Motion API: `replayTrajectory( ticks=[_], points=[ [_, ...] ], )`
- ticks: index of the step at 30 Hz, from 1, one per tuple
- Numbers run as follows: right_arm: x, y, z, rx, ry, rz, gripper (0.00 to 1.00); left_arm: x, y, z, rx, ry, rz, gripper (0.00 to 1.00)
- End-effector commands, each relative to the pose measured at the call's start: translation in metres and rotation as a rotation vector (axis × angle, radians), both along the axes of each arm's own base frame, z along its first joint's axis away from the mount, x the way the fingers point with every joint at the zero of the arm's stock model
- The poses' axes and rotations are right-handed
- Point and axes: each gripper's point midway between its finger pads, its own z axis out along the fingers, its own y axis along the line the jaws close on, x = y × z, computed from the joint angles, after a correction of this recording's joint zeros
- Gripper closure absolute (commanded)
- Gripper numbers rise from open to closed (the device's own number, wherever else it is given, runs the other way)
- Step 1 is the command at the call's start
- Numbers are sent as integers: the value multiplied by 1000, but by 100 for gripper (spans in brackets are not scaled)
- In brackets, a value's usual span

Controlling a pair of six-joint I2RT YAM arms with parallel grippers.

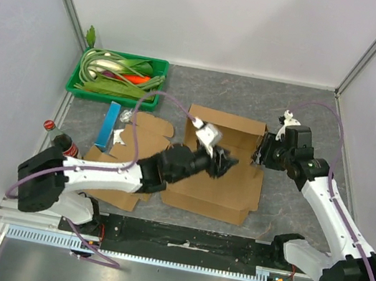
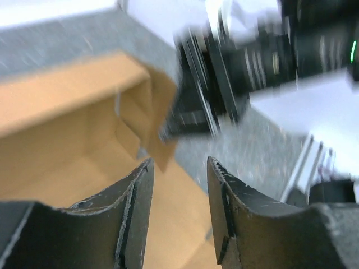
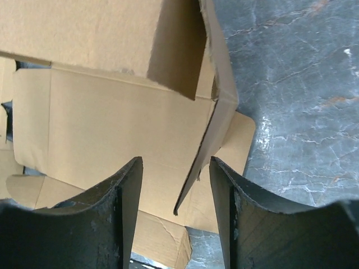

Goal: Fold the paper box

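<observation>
The brown cardboard box [image 1: 217,189] lies open in the middle of the table, its back wall raised and its front panel flat. My left gripper [image 1: 226,163] hovers over the box floor [image 2: 67,140] with jaws open and nothing between them [image 2: 179,162]. My right gripper [image 1: 265,151] is at the box's right side. In the right wrist view its open jaws [image 3: 175,161] straddle the raised right side flap [image 3: 221,106], without pinching it. The box floor [image 3: 101,129] lies beyond. The right arm [image 2: 247,61] shows blurred in the left wrist view.
A green basket [image 1: 82,82] of plastic greens stands at the back left. A blue carton [image 1: 109,125], a dark bottle [image 1: 57,138] and a second flat cardboard piece [image 1: 148,125] lie left of the box. Bare grey table [image 1: 308,118] surrounds the right arm.
</observation>
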Motion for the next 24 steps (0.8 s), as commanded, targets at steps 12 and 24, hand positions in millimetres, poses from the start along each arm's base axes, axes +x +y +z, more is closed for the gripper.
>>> replayTrajectory(
  ticks=[12, 24],
  points=[
    [17, 27, -1, 78, -136, 128, 42, 221, -4, 45, 248, 8, 144, 51],
    [35, 56, 4, 275, -200, 108, 41, 227, -22, -31, 402, 148, 42, 61]
  ],
)
